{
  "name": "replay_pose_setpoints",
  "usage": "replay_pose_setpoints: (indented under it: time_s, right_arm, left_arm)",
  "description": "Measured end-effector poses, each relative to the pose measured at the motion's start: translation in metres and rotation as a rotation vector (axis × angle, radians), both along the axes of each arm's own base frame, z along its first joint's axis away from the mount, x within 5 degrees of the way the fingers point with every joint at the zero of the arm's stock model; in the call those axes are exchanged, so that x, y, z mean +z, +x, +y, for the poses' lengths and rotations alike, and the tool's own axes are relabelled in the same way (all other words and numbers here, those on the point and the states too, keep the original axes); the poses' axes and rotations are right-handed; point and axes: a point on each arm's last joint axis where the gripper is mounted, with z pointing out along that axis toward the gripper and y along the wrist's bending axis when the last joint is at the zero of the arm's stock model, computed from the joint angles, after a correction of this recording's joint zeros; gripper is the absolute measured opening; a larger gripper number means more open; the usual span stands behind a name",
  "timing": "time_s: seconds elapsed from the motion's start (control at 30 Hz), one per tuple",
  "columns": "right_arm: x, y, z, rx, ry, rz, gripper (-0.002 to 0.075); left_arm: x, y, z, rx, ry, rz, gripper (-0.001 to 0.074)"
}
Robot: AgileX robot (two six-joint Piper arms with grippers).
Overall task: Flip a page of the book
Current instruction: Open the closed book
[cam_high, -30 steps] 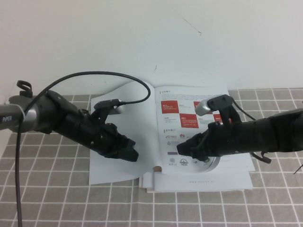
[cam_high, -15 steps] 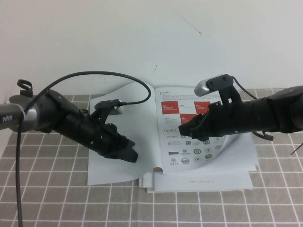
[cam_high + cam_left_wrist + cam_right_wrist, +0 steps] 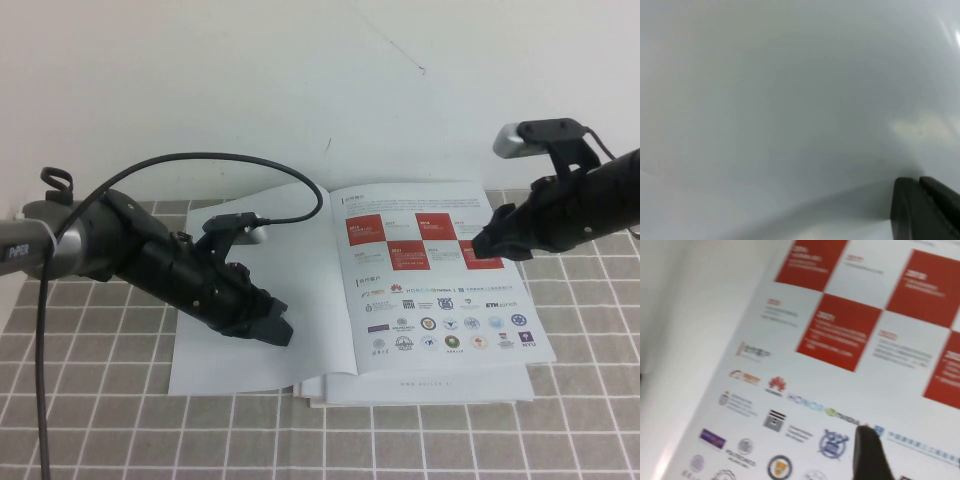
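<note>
The book (image 3: 430, 300) lies open on the table, its right page showing red squares and rows of logos, its left page (image 3: 290, 250) plain white. My left gripper (image 3: 272, 330) is shut and its tips rest on the white left page. In the left wrist view the closed fingertips (image 3: 905, 192) press on blank paper (image 3: 790, 100). My right gripper (image 3: 488, 243) hangs above the right page's outer edge, open and holding nothing. In the right wrist view one dark finger (image 3: 869, 452) stands over the logo rows of the book (image 3: 840, 330).
Plain white sheets (image 3: 420, 392) stick out under the book's near edge. A grey checked cloth (image 3: 100, 400) covers the table, and a white wall (image 3: 300, 80) rises behind. A black cable (image 3: 200, 158) arcs over the left arm.
My right gripper has lifted off the middle of the right page and drawn back to the right and upward. The left page has settled flatter. The left arm has hardly moved.
</note>
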Motion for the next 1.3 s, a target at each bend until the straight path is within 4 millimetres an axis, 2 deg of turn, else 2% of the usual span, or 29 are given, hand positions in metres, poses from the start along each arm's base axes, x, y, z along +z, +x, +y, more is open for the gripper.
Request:
replay_pose_setpoints:
  time_s: [0.17, 0.5, 1.07, 1.3]
  right_arm:
    - [-0.007, 0.004, -0.019, -0.036, -0.036, 0.036, 0.0371]
    - [-0.050, 0.017, -0.021, -0.062, -0.073, 0.088, 0.0372]
    - [-0.049, 0.025, -0.024, -0.105, -0.090, 0.019, 0.0372]
    - [-0.066, 0.026, -0.024, -0.110, -0.097, 0.052, 0.0372]
  left_arm:
    - [0.000, 0.000, 0.000, 0.000, 0.000, 0.000, -0.0004]
    - [0.000, 0.000, -0.001, -0.001, 0.001, -0.003, -0.0004]
    - [0.000, 0.000, -0.001, 0.000, 0.002, -0.004, -0.0004]
    - [0.000, 0.000, -0.001, 0.000, 0.002, -0.004, -0.0004]
